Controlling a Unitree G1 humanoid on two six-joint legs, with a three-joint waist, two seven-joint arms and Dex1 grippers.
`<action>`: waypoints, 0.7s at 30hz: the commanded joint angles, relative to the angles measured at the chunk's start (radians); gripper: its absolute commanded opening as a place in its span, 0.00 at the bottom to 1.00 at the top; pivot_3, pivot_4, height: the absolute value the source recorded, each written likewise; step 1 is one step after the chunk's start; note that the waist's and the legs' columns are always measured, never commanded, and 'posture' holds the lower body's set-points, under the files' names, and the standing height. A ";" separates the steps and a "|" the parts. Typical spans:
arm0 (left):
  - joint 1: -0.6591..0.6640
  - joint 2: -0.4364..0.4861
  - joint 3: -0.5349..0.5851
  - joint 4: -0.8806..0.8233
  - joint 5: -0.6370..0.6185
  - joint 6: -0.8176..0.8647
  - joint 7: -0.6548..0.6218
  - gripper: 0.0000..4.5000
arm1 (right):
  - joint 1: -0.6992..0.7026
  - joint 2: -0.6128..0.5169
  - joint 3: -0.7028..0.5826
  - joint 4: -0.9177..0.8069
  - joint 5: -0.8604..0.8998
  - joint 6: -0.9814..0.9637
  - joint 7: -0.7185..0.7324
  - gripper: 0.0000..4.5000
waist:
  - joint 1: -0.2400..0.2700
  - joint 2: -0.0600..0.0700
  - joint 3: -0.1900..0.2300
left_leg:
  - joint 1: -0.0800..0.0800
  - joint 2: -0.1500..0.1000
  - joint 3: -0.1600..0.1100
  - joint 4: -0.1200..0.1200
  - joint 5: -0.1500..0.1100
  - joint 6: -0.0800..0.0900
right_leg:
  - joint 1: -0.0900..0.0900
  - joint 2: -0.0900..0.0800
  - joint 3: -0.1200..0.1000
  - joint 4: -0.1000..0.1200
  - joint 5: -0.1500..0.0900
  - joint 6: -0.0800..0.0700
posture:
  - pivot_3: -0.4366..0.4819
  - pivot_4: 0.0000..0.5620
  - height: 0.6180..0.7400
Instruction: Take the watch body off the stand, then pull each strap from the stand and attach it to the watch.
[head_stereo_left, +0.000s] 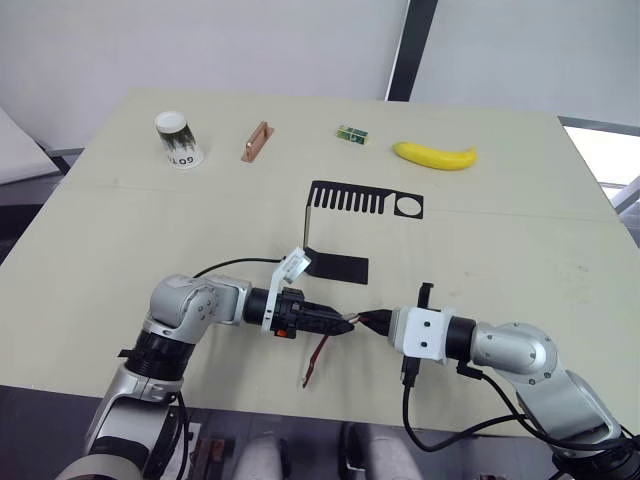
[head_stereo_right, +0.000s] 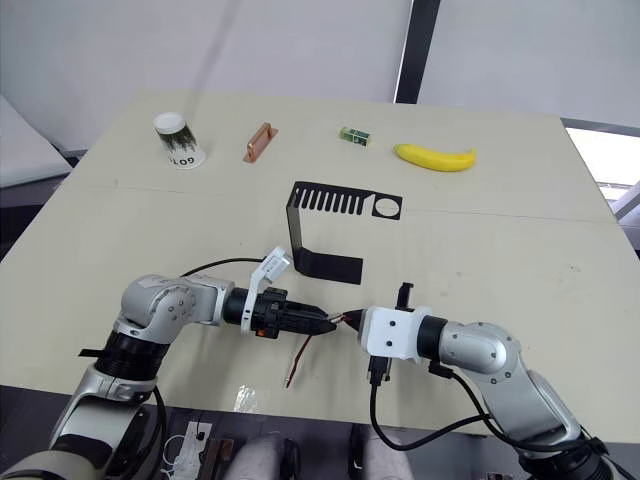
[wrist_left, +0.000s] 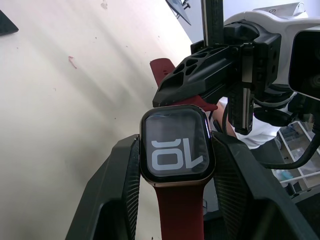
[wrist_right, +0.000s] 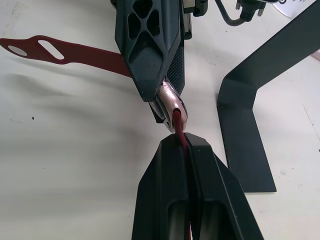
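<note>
Low in the centre of the head view, we see the left tool (head_stereo_left: 335, 325) pinching the small square rose-gold watch body (wrist_left: 176, 145), its black screen with light digits held between the two pads. One slim dark-red flexible strap (head_stereo_left: 316, 359) already hangs from the case toward the pale bench (head_stereo_left: 520, 230). Meeting it from the right, the right tool (head_stereo_left: 378, 321) is pressed together on the second dark-red strap (wrist_right: 180, 127), whose end sits at the case edge. Above, mid-frame, the black sheet-metal C-shaped stand (head_stereo_left: 340, 235) is bare.

We judge the case light, rigid and smooth-sided, so it is best gripped across its flat flanks. The strap is soft and will buckle if pushed from afar; we would hold it close to its connector end.
</note>
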 joint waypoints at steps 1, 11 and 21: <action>-0.028 -0.059 -0.058 -0.069 -0.053 -0.006 -0.054 0.35 | -0.021 0.024 0.027 -0.057 0.015 -0.017 0.002 0.00 | 0.000 0.000 0.000 | 0.000 0.000 0.000 0.000 0.000 0.000 | 0.000 0.000 0.000 0.000 0.000 0.000 | 0.48 0.27 1.00; -0.028 -0.057 -0.064 -0.074 -0.053 -0.005 -0.056 0.35 | -0.018 0.025 0.033 -0.049 0.008 -0.019 0.001 0.00 | 0.000 0.000 0.000 | 0.000 0.000 0.000 0.000 0.000 0.000 | 0.000 0.000 0.000 0.000 0.000 0.000 | 0.48 0.27 1.00; -0.028 -0.056 -0.069 -0.075 -0.051 -0.008 -0.056 0.35 | -0.015 0.028 0.037 -0.043 0.002 -0.022 0.001 0.00 | 0.000 0.000 0.000 | 0.000 0.000 0.000 0.000 0.000 0.000 | 0.000 0.000 0.000 0.000 0.000 0.000 | 0.48 0.27 1.00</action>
